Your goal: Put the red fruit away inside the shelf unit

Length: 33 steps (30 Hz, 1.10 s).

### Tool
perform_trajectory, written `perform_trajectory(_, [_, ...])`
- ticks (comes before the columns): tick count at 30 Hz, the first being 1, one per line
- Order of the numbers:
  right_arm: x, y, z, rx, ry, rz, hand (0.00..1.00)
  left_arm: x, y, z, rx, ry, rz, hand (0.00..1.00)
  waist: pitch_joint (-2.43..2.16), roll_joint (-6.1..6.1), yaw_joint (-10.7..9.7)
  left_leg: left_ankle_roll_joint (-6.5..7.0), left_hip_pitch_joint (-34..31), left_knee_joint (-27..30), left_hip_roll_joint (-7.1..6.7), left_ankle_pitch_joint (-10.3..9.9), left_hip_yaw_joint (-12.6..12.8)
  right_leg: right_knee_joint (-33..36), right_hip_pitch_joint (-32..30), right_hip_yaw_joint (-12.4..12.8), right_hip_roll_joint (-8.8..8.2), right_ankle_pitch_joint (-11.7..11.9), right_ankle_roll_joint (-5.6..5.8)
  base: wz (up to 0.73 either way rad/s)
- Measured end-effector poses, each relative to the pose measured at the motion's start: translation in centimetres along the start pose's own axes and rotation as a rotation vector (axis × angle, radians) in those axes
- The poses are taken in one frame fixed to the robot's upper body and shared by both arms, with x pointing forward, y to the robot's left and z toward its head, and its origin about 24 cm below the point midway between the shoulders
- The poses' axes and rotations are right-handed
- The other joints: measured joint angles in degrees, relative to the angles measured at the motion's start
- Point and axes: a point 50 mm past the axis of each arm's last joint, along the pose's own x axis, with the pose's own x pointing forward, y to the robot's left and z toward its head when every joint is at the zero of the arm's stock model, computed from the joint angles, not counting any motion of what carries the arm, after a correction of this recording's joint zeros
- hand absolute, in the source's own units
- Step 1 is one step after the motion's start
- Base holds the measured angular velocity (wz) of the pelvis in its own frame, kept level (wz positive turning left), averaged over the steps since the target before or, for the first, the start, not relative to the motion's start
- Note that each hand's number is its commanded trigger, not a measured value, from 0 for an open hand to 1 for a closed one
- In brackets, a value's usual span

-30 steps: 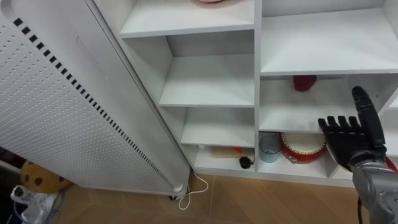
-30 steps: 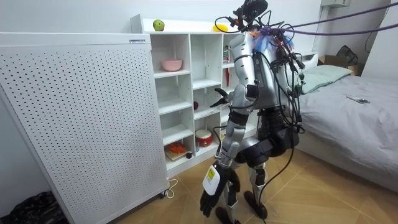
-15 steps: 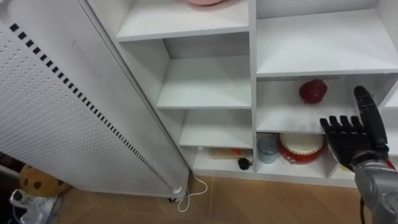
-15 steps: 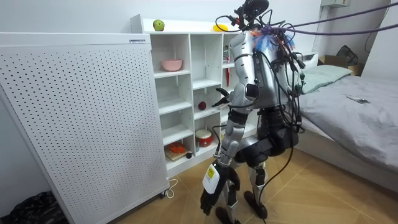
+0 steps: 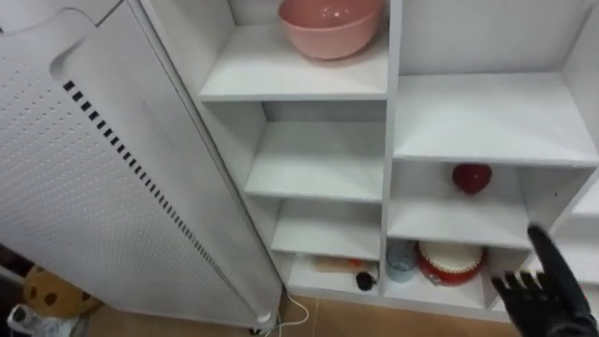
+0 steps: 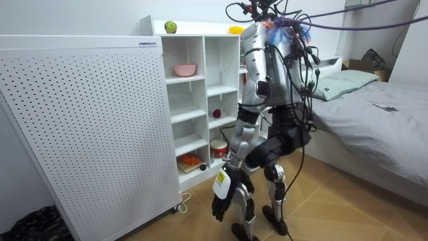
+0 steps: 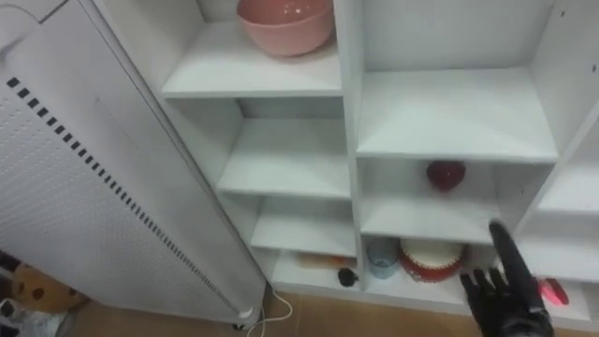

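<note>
The robot is standing in front of the white closet point(image 5: 389, 112), right next to a big white board with little holes point(image 5: 84, 178) on the left. A round red fruit point(image 5: 472, 176) is sitting by itself on a shelf in the right column. It is toward the back, one shelf under an empty one. Below it, a red and white pot point(image 5: 451, 261) and a small blue cup point(image 5: 401, 261) are sitting side by side. A pink bowl point(image 5: 329, 23) is resting on a high shelf to the left. In the room view, a green apple point(image 6: 170, 27) and something yellow point(image 6: 235, 29) are lying on top of the closet. The right hand point(image 5: 541, 301) is hanging low at the near right, in front of the bottom shelf and well apart from the red fruit. Its fingers are sticking out straight and spread, its thumb is pointing up, and it is holding nothing. I am guessing the red fruit is light and hard, with smooth, slippery skin. Being round, it is probably going to roll if it gets bumped. The best place to grab it is looking like its fat middle, with the fingers curling round one side and the thumb on the other. A soft squeeze should be enough, because a hard squeeze could bruise it.
</note>
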Motion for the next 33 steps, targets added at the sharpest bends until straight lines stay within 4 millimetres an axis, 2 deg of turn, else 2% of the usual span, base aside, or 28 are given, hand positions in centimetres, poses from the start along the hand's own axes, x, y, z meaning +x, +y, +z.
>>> perform_trajectory(1, [-0.3,-1.2,-0.1,-0.028,0.007,-0.028,0.00,0.0,0.2,-0.1,-0.011,0.006,0.004,0.00,0.03,-0.07,-0.32,-0.04,0.86,-0.39,0.04,0.04,-0.16,-0.64,0.96,-0.22,0.01,0.09,0.15,0.23])
perform_trajectory(3, [-1.6,-5.8,-0.4,-0.210,0.069,-0.137,0.00,0.1,0.6,-0.7,-0.021,0.026,0.016,0.00,0.14,-0.71,-0.97,-0.05,4.84,-2.66,-0.18,0.05,0.08,-2.76,4.83,-0.42,0.00,0.15,0.66,0.09])
perform_trajectory(4, [-2.0,-6.8,-0.5,-0.266,0.096,-0.158,0.00,0.1,0.7,-0.9,-0.023,0.032,0.021,0.00,0.15,-0.78,-1.16,-0.05,5.83,-3.39,-0.16,0.05,0.12,-3.61,5.84,-0.51,0.11,0.20,0.75,0.00])
perform_trajectory(6, [-3.6,-10.4,-1.4,-0.501,0.216,-0.233,0.00,0.2,1.4,-1.0,-0.026,0.039,0.046,0.00,0.09,-1.72,-1.90,-0.17,9.48,-5.57,0.03,0.12,0.26,-6.64,9.78,-0.59,0.72,0.46,1.03,0.00])
perform_trajectory(9, [-5.1,-13.0,-2.9,-0.706,0.367,-0.263,0.00,0.3,1.7,-0.7,-0.013,0.018,0.055,0.00,0.22,-2.84,-3.85,-0.22,13.98,-7.59,0.10,0.15,0.44,-9.75,15.01,-1.62,1.12,0.65,1.23,-0.01])
perform_trajectory(12, [-6.0,-14.3,-4.3,-0.794,0.462,-0.256,0.00,0.4,1.7,0.1,-0.013,-0.019,0.063,0.00,-0.16,-4.30,-5.47,-0.26,18.10,-9.67,0.22,0.17,0.39,-13.54,19.93,-1.92,2.22,1.40,1.42,0.00])
perform_trajectory(13, [-6.2,-14.5,-4.4,-0.811,0.478,-0.256,0.00,0.4,1.7,0.3,-0.021,-0.026,0.065,0.00,-0.19,-4.46,-5.58,-0.28,18.95,-10.18,0.28,0.18,0.38,-14.57,21.13,-2.01,2.58,1.81,1.47,0.00])
perform_trajectory(15, [-7.0,-15.7,-4.7,-0.866,0.541,-0.257,0.00,0.4,1.7,0.6,-0.060,-0.039,0.076,0.00,-0.86,-5.74,-5.68,-0.97,23.48,-13.93,0.49,0.59,0.38,-19.09,25.75,-2.28,3.51,3.25,1.67,-0.04])
perform_trajectory(16, [-7.2,-16.0,-4.7,-0.879,0.556,-0.256,0.00,0.4,1.7,0.5,-0.061,-0.039,0.079,0.00,-1.01,-6.03,-5.75,-1.11,24.66,-14.80,0.47,0.68,0.32,-20.20,26.98,-2.55,3.65,3.57,1.71,0.00])
perform_trajectory(18, [-8.3,-17.3,-4.8,-0.924,0.613,-0.257,0.00,0.2,1.6,-0.1,-0.066,-0.027,0.092,0.00,-1.68,-6.97,-6.86,-1.19,28.28,-16.77,0.37,0.72,0.19,-23.97,31.62,-3.92,4.20,4.53,2.18,0.11])
perform_trajectory(20, [-9.0,-18.2,-4.7,-0.947,0.640,-0.264,0.00,0.0,1.6,-1.1,-0.077,-0.006,0.098,0.00,-1.86,-7.37,-7.06,-1.18,31.11,-18.23,0.14,0.72,0.24,-26.05,34.45,-3.58,4.42,5.02,2.53,-0.04])
perform_trajectory(25, [-10.7,-20.1,-4.8,-0.948,0.677,-0.306,0.00,-0.4,1.8,-3.6,-0.107,0.080,0.129,0.00,-1.85,-7.43,-8.43,-1.21,37.15,-21.65,0.06,0.74,0.85,-29.61,40.14,-3.23,4.61,5.96,3.14,-0.08])
perform_trajectory(29, [-13.0,-22.2,-6.2,-0.925,0.759,-0.351,0.00,-0.6,1.6,-4.9,-0.118,0.148,0.139,0.00,-1.76,-7.24,-8.55,-1.21,40.04,-23.39,0.08,0.74,1.13,-30.59,42.43,-3.08,4.81,6.39,3.41,-0.09])
perform_trajectory(33, [-14.9,-23.7,-7.2,-0.927,0.835,-0.384,0.00,-0.8,0.7,-5.4,-0.144,0.177,0.116,0.00,-1.73,-6.64,-8.40,-1.20,41.45,-24.46,0.10,0.75,1.81,-30.63,43.58,-0.84,5.06,6.68,3.49,-0.10])
